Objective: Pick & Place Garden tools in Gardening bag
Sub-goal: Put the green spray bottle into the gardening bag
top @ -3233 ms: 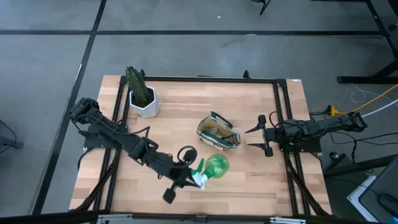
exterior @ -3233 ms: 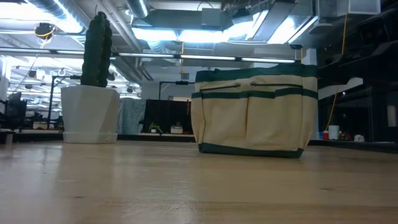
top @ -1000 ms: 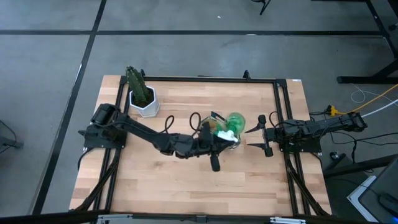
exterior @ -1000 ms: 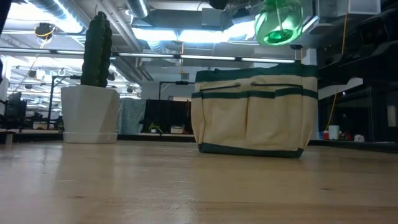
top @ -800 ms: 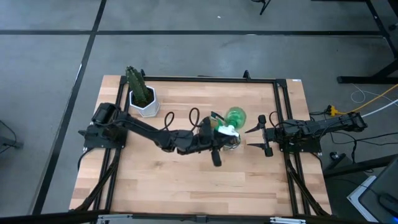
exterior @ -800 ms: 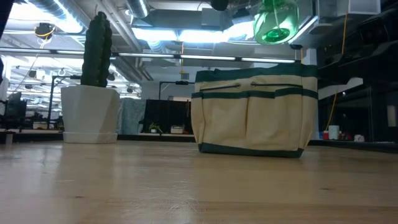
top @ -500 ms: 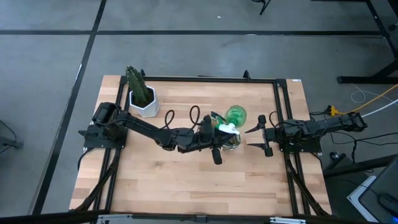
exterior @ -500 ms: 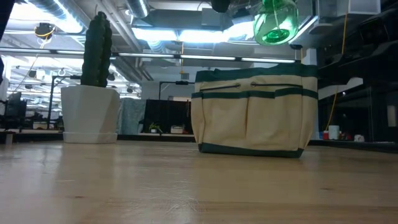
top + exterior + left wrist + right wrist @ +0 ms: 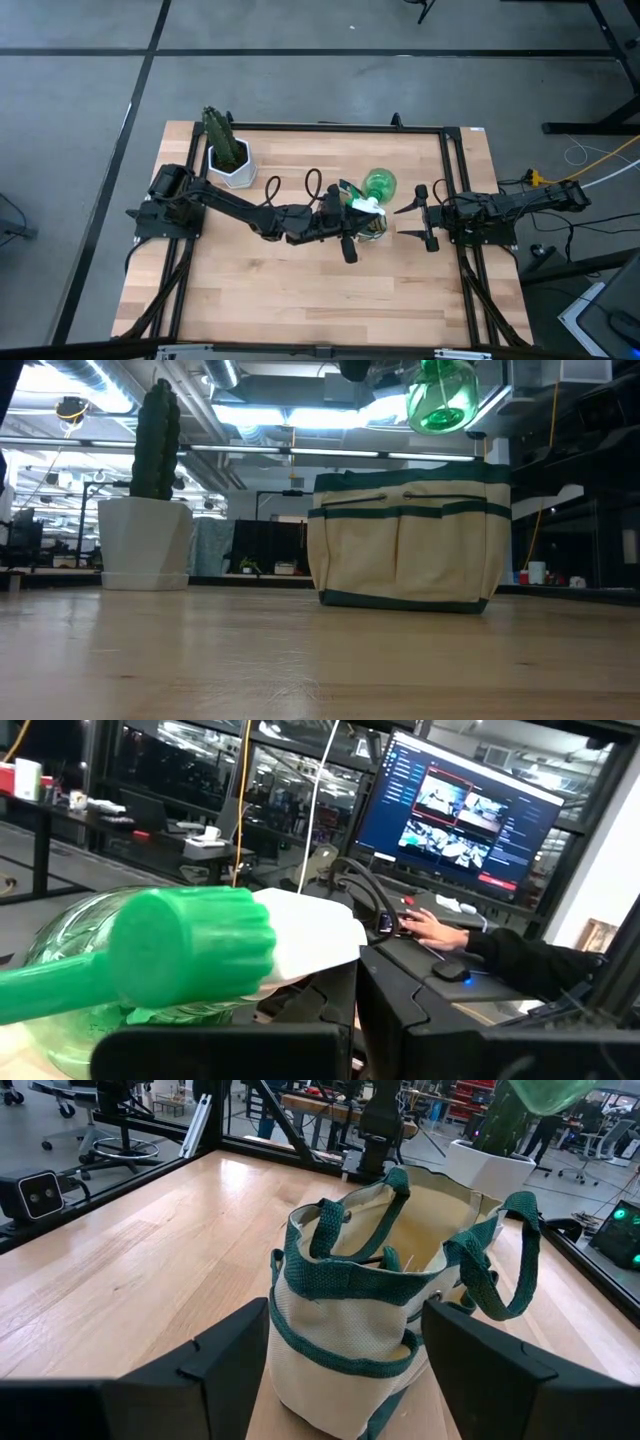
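The gardening bag, tan with dark green trim, stands upright on its base at the table's middle right. A bright green round spray bottle hangs in the air just above the bag's open top, with my left gripper shut on it. My right gripper waits open near the table's right edge, level, a little way from the bag's end. Its fingers show on either side of the bag without touching it. My left gripper holds the spray bottle by its head, where the white trigger part meets the green cap. It comes level from the table's left side. The contact itself is hidden below the head. The bottle's round body sticks out beyond the fingers, clear of the bag.
A white hexagonal pot with a green cactus stands at the table's far left corner. The black frame rails run along the table's edges. Bare wood lies between the bag and the near edge.
My left gripper has carried the green spray bottle well across from the table's near middle to above the bag, then held still. It has stayed shut on the bottle, which remains clear of the bag.
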### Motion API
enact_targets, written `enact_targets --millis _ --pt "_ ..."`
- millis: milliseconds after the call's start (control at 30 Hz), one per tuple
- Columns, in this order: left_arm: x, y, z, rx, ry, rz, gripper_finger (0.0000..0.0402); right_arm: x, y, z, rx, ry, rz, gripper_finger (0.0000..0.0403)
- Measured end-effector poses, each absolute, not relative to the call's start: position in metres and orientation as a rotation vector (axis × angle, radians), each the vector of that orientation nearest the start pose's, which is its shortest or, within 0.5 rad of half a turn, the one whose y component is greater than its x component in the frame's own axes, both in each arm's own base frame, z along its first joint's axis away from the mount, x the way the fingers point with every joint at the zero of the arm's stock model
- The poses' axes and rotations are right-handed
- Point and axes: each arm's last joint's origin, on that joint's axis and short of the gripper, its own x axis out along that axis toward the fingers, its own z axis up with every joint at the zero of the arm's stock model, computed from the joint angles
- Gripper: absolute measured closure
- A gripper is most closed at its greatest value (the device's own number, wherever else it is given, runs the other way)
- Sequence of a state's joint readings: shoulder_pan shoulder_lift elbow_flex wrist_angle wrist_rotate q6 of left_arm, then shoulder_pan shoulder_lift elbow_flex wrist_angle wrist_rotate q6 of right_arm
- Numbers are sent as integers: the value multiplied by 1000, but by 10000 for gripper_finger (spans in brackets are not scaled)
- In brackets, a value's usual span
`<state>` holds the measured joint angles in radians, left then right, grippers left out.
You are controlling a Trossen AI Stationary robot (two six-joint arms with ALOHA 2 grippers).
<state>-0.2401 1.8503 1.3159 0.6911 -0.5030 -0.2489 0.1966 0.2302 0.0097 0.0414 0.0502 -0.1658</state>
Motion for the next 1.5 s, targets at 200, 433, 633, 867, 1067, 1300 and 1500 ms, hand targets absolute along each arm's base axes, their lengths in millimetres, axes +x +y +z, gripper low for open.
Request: enact_targets --millis 200,433,633,867,1067,1300,1500 --pt "417 -88 298 -302 -173 243 399 108 20 151 -187 165 160 138" --pt "417 -88 298 -302 -173 244 399 108 20 151 -187 166 160 138" --pt "417 -88 298 -301 -172 236 399 108 20 151 -187 166 161 138" --pt "418 -90 298 -295 -165 163 399 108 20 151 -187 166 161 137" --pt "418 -93 299 -252 -153 69 399 108 20 151 -187 166 161 137" --pt "420 -90 298 -237 -133 -95 399 108 20 151 -187 166 161 137" --pt "414 -88 305 -226 -86 -172 399 108 20 151 -187 166 161 137"
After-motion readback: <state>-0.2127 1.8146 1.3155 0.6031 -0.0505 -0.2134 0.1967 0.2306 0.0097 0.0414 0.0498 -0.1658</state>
